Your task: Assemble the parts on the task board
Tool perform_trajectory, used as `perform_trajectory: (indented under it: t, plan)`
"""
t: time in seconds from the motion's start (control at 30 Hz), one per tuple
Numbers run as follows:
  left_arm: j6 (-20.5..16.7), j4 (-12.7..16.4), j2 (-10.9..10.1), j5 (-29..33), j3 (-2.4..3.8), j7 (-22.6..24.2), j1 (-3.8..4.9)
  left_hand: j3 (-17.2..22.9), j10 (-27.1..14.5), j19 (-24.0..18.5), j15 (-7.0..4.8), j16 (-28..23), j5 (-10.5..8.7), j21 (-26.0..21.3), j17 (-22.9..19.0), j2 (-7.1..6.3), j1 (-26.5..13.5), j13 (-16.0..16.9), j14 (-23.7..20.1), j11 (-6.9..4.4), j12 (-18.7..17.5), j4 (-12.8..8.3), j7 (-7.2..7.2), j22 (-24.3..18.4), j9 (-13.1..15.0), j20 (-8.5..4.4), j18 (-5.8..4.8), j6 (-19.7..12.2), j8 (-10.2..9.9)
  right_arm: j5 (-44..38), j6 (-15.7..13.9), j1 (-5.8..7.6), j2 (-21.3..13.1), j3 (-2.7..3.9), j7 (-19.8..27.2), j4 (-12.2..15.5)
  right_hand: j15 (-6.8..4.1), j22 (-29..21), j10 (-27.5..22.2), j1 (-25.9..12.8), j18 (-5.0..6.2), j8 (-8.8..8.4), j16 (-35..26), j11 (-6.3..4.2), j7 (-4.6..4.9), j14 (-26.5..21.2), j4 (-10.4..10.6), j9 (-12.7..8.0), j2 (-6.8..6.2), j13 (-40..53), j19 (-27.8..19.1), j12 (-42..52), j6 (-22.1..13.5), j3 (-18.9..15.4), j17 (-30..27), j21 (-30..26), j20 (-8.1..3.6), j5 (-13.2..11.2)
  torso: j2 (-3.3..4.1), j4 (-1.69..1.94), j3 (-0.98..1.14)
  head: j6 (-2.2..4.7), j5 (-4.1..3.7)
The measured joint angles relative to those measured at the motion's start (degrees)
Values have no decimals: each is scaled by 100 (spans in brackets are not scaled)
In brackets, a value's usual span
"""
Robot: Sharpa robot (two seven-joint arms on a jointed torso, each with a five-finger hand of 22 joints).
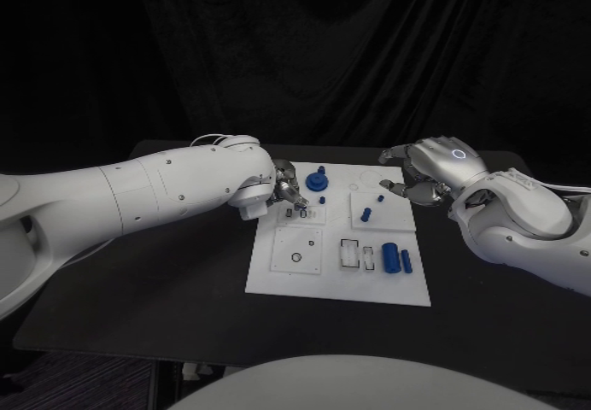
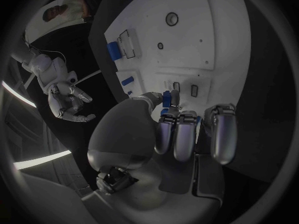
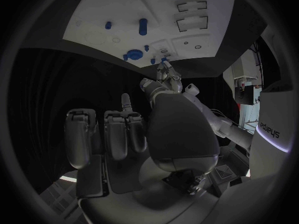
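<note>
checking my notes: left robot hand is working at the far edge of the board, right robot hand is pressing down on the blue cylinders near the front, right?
Not quite. The left robot hand is at the board's far edge, but the right robot hand is not on the cylinders. The head view shows it held by the board's far right corner, well apart from them.

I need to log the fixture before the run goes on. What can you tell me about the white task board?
The task board is a flat, white, matte plate, roughly rectangular, lying flat mid-table with raised square panels holding round holes and rectangular slots. Small blue parts lie and stand on it, including a round knob-like piece near its far edge. The left hand hovers at its far left corner, fingertips at the slots there; contact is unclear. The right hand hangs beyond its far right corner, apart from it.
</note>
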Motion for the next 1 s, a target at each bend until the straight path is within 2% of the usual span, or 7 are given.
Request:
perform_trajectory:
  t: [0.27,0.63,0.93,0.97,1.0]
  plan:
    - [-78,-54,34,-6,-1,-81,-15,0,0,0,-21,0,22,0,0,8,-38,0,22,0,0,0,-1,0,1,0,0,1,11,0,9,12,2,2,-2,-4,0,-1,0,16,0,0,0,0,0,0,0,13,17,0,0,0,0,0,0,0,0,0,42,-16,-3,0,20]
    - [-86,-57,54,-10,-1,-129,-76,0,0,-1,-21,0,22,0,0,-15,-60,0,22,0,0,0,-1,0,4,0,1,2,11,0,32,14,-20,1,-12,-2,0,-2,0,23,0,0,0,0,-20,0,0,26,23,0,0,0,20,0,0,-22,0,0,79,-20,26,0,59]
    - [-101,-95,106,-11,-1,-131,-132,0,0,-1,-20,0,22,-1,0,-33,-78,0,22,0,0,-1,-2,0,8,0,2,2,10,0,38,14,-30,1,-19,3,0,-2,0,-1,0,28,0,0,-21,0,0,38,46,-1,0,0,20,0,0,-22,0,0,77,-19,27,0,39]
    - [-105,-106,111,-11,-1,-131,-137,17,0,-1,-20,0,22,-1,0,-33,-78,0,22,0,0,-17,-2,0,9,0,2,2,9,0,39,14,-31,1,-20,4,0,-2,0,-1,0,28,0,0,-20,0,0,38,46,-1,0,0,20,0,0,-22,0,0,77,-18,27,0,38]
    - [-109,-115,115,-11,-1,-131,-142,159,0,0,-20,0,17,-1,0,-33,-78,0,22,0,0,-159,-1,0,9,0,2,3,-1,0,39,14,-32,1,-21,4,0,-2,0,-1,0,28,0,0,-21,0,0,38,46,-1,0,0,20,0,0,-22,0,0,76,-17,27,0,37]
